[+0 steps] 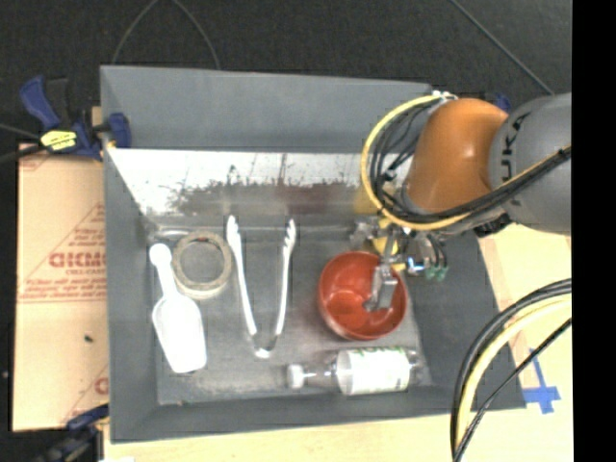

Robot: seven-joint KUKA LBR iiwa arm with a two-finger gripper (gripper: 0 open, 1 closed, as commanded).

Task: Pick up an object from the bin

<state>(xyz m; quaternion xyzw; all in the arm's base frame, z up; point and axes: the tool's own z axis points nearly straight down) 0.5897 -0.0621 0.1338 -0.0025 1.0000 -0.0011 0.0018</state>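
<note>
Grey metal bin [130, 258] first, with the arm's orange cover [452, 157] hanging over its right side. The red bowl [346, 306] sits right of centre on the floor, round, mouth facing up. The gripper [384, 296] dips in by its right rim; wide or narrow, I cannot tell. To the left, metal tongs [258, 287] run toward the back wall. A white bottle [371, 372] lies sideways below the bowl, cap pointing left. White scoop [179, 327] and tape roll [202, 265] are far left.
</note>
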